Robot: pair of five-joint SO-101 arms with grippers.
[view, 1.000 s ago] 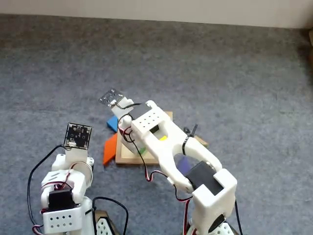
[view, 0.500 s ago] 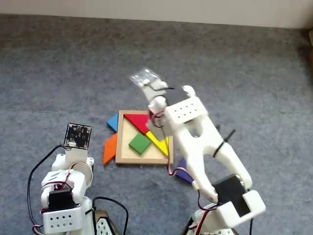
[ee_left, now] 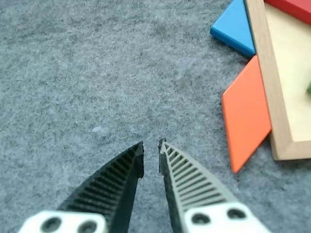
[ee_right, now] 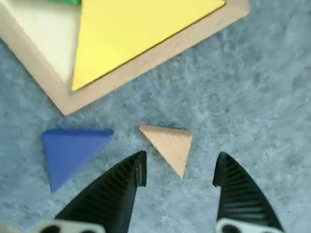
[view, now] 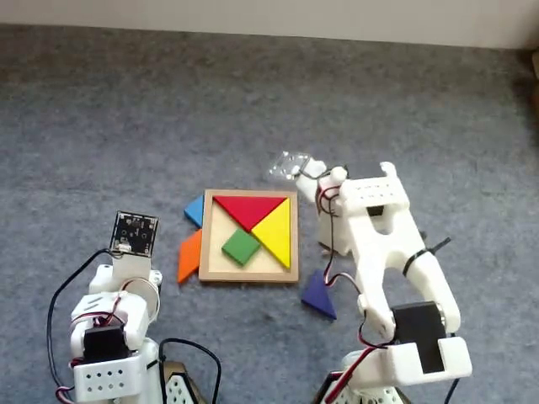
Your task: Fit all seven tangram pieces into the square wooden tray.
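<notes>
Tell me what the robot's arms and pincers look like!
The left arm and the right arm are chunky white plastic with black motor blocks, and thin red, black and white wires loop along them. The right arm wears a black zip tie. The left pincer has one black and one grey ridged finger; the right pincer has two black ridged ones.

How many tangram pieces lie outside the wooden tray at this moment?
4. A light blue triangle and an orange parallelogram lie beside the tray's left edge; a dark blue triangle and a plain wooden triangle lie off its near right corner. None seems hidden.
</notes>
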